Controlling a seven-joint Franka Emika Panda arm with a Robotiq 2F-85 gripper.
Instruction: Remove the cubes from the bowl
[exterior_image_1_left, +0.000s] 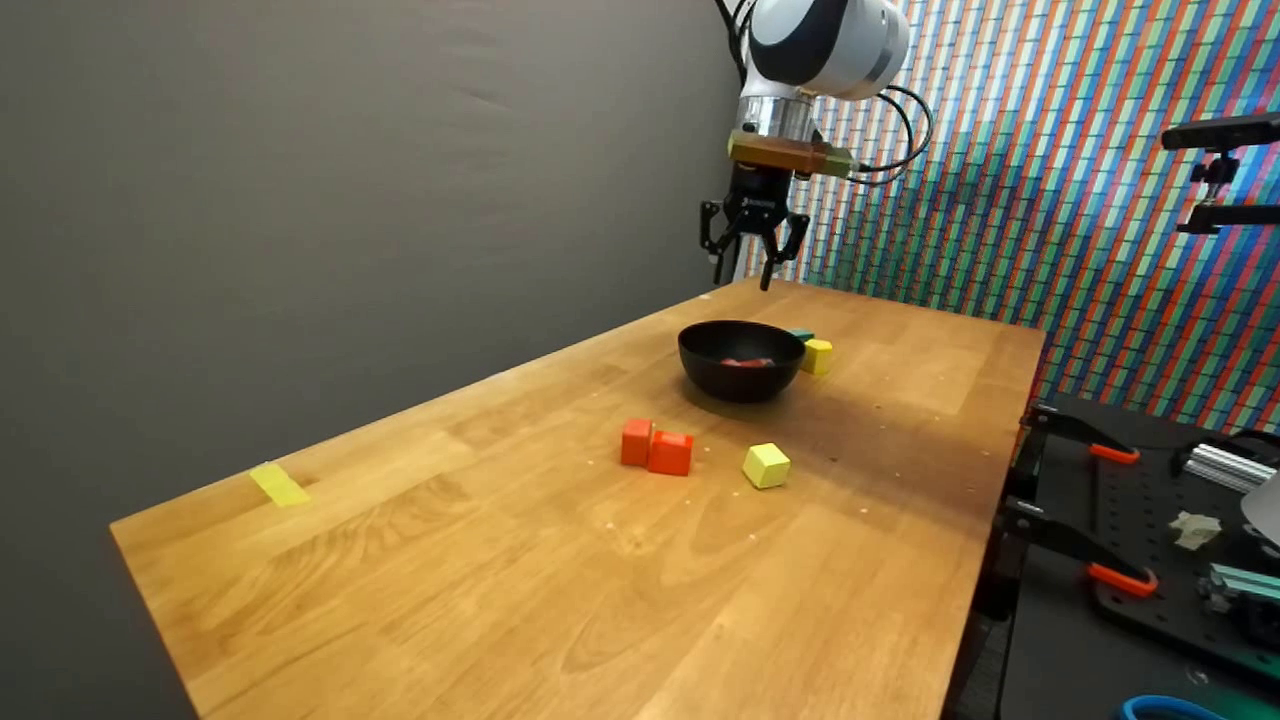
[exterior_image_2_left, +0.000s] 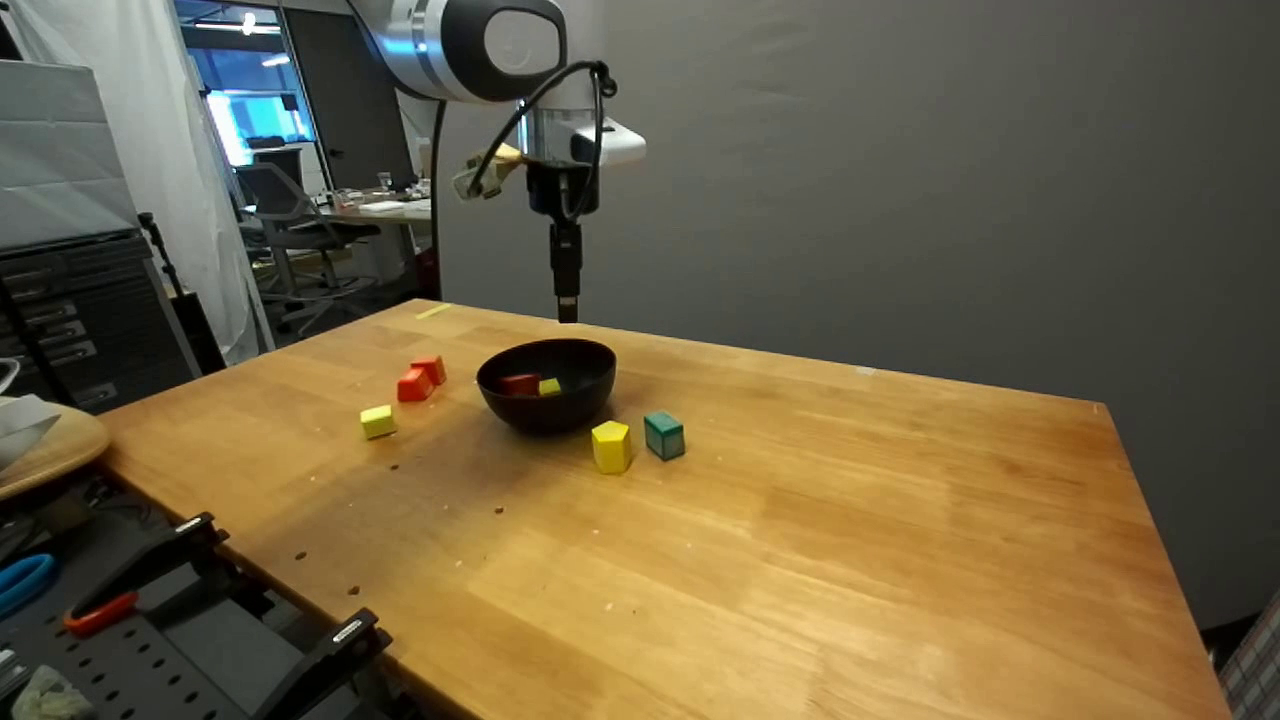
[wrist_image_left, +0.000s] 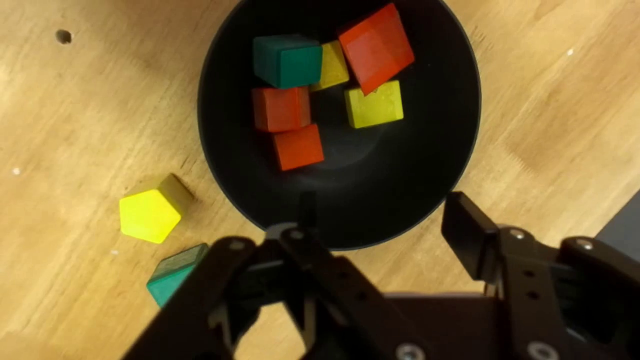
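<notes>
Six blocks (wrist_image_left: 332, 67) sit in the bowl (exterior_image_1_left: 738, 386), nearer the edge of the table (exterior_image_2_left: 900, 560) by the wall (exterior_image_2_left: 900, 220). With the claw (exterior_image_1_left: 741, 279) spread and empty above, we should centre over one block (clear of the rim), then lower straight.

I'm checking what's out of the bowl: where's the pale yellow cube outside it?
In an exterior view, the pale yellow cube lies on the table, right of two red cubes, with the bowl behind it.

Black bowl (exterior_image_1_left: 740, 387), red blocks (wrist_image_left: 381, 50), yellow blocks (wrist_image_left: 376, 106), green blocks (wrist_image_left: 300, 67), brown wood-grained table (exterior_image_1_left: 560, 570), multicoloured grid-patterned backdrop (exterior_image_1_left: 1000, 190)
</notes>
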